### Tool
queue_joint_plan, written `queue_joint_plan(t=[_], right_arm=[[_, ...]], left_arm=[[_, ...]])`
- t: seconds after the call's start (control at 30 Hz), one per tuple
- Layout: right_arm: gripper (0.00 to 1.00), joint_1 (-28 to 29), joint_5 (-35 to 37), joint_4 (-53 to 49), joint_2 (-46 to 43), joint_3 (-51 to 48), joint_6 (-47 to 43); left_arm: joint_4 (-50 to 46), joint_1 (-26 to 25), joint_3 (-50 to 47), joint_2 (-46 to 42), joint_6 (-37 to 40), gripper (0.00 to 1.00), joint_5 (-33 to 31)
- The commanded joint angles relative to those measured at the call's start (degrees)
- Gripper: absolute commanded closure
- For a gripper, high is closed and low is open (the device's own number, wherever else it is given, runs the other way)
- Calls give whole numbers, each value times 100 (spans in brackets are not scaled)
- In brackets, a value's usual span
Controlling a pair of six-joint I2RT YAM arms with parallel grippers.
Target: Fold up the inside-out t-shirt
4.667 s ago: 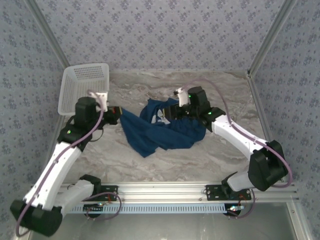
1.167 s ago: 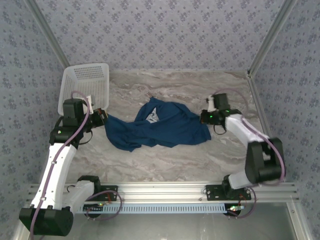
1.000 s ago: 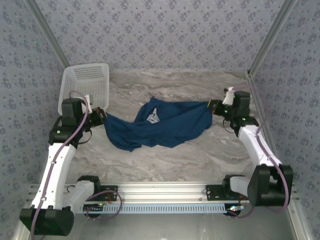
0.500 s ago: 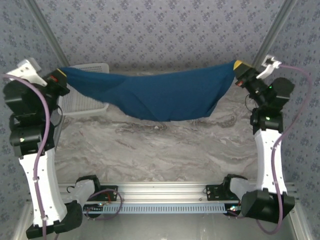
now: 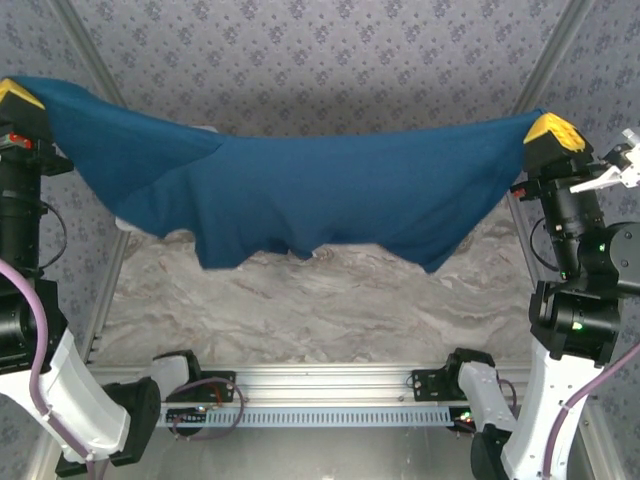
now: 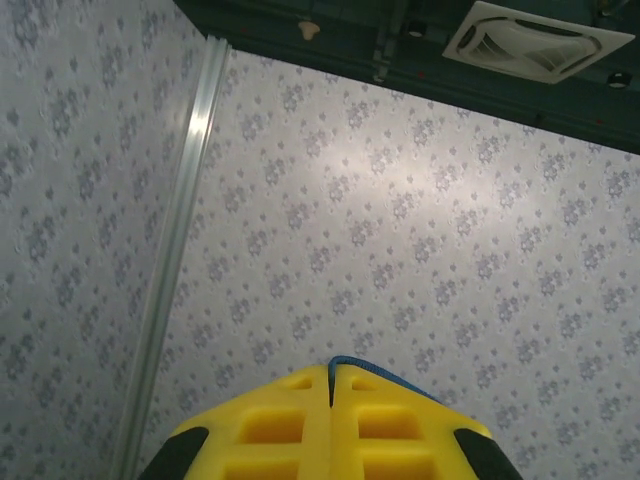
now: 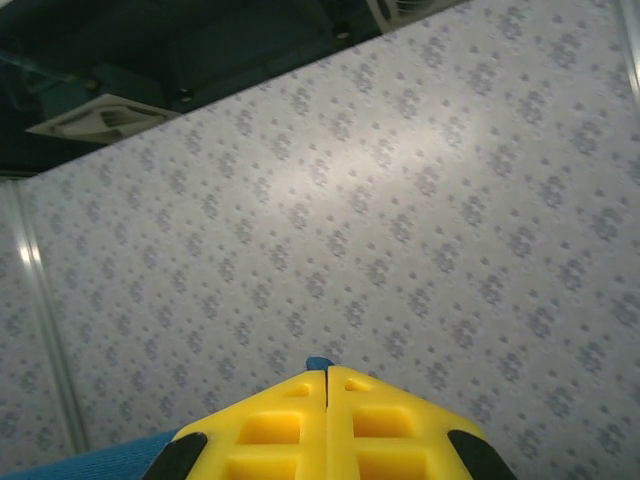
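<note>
The t-shirt (image 5: 330, 190) hangs stretched wide above the counter (image 5: 330, 310), its lower edge sagging unevenly. The left gripper (image 5: 20, 97) is clenched on its top corner over the counter's left side, the right gripper (image 5: 550, 130) on the corner over the right side; blue cloth peeks between the yellow fingers (image 6: 280, 425)

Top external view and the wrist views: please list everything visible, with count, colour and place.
t-shirt: one, dark blue, hanging stretched in the air.
basket: one, white, far left, mostly behind the t-shirt.
table: one, grey marbled, under the t-shirt.
walls: pale blue, flower-patterned, around the table.
ceiling vents: two, white, overhead.
left gripper: one, yellow fingers, upper left, shut on the t-shirt.
right gripper: one, yellow fingers, upper right, shut on the t-shirt.
</note>
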Motion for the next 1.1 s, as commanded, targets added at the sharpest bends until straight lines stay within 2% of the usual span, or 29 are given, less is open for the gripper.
queue_joint_plan(t=[0.0,0.17,0.33,0.5,0.6,0.63,0.73,0.83,0.87,0.93,1.0,1.07], right_arm=[[100,-51,433,-611,139,-34,-233],[100,-45,436,-661,309,117,-334],[100,158,327,-551,1356,41,-259],[100,1039,1358,-130,3032,-69,-890],[100,1369,1857,-18,4483,382,-1156],[97,1431,1938,-96,5101,652,-1164],[81,1582,2267,-503,6570,1657,-1387],[69,1812,2631,-1586,7605,3124,-1805],[67,1903,2667,-1923,7779,3412,-1926],[63,2014,2676,-2311,7732,3434,-1994],[61,2048,2489,-2495,7337,2805,-1798],[60,2062,2330,-2186,6645,1608,-1601]], left_arm=[[-289,43,246,414,447,100,-271],[-144,145,576,829,261,100,176],[180,133,335,1873,-256,100,769],[622,-560,12,3415,110,100,400],[613,-857,477,4798,196,100,363],[510,-937,851,5374,209,100,349],[-73,-1099,2639,7166,197,84,336],[-668,-1119,4767,8569,56,55,176],[-634,-1110,4642,8522,50,48,129],[-556,-1113,3919,8104,100,41,83],[-495,-1176,3117,7565,171,39,85],[-593,-1290,2502,7070,209,39,70]])
